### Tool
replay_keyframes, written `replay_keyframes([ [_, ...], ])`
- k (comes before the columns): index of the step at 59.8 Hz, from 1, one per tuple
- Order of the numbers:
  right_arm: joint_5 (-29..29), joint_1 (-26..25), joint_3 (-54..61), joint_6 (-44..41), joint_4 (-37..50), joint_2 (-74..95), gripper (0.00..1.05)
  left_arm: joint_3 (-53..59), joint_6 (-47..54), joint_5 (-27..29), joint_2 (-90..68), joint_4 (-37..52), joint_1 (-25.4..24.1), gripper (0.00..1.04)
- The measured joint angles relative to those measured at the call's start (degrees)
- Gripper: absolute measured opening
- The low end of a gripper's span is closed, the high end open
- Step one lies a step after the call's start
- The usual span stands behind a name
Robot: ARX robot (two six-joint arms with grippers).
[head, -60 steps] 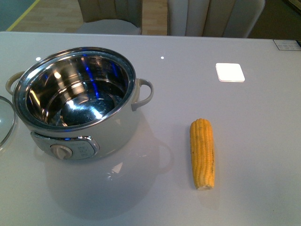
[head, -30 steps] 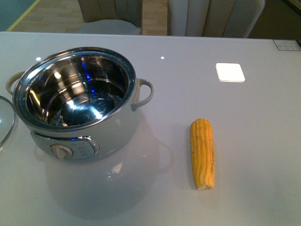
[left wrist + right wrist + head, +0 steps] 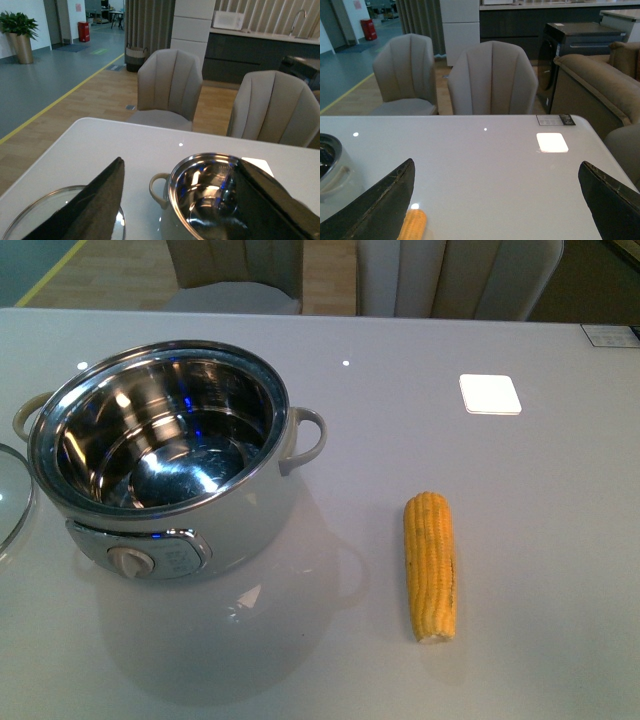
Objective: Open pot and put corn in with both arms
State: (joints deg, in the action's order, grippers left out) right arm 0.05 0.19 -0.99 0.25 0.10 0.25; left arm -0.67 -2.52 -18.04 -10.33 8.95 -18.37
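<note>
The left gripper (image 3: pixel 180 162) is spread wide and holds nothing. The pot (image 3: pixel 255 520) stands uncovered just ahead of it, cream-white outside and shiny steel inside, with loop handles and a front dial. A glass lid (image 3: pixel 10 495) lies flat beside the pot, under one of this gripper's fingers. The right gripper (image 3: pixel 496 165) also gapes wide and empty. The corn (image 3: pixel 431 565), a yellow-orange cob with a pale cut end, lies on the worktop (image 3: pixel 520 500) close below one of its fingers, well apart from the pot.
</note>
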Motion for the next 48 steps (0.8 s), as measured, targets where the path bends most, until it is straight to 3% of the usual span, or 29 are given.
replay_keyframes([
  [4, 0.09, 0.00, 0.00, 0.00, -0.02, 0.02, 0.96, 0.00, 0.92, 2.32, 5.77, -5.60, 1.84, 0.44],
  [14, 0.09, 0.00, 0.00, 0.00, -0.02, 0.02, 0.96, 0.00, 1.70, 8.79, 8.98, -8.00, 8.50, 0.04],
  [18, 0.07, 0.00, 0.00, 0.00, -0.02, 0.02, 0.96, 0.00, 1.84, 15.54, 9.68, -8.81, 13.40, 0.03],
  [23, 0.09, 0.00, 0.00, 0.00, -0.02, 0.02, 0.96, -0.02, 1.97, 17.00, 9.99, -8.90, 17.53, 0.03],
  [42, 0.09, 0.00, 0.00, 0.00, -0.02, 0.02, 0.96, -0.02, 1.92, 18.01, 9.97, -8.96, 18.16, 0.04],
  [48, 0.09, 0.00, 0.00, 0.00, -0.02, 0.02, 0.96, -0.02, 1.92, 18.03, 9.99, -8.96, 18.16, 0.21],
])
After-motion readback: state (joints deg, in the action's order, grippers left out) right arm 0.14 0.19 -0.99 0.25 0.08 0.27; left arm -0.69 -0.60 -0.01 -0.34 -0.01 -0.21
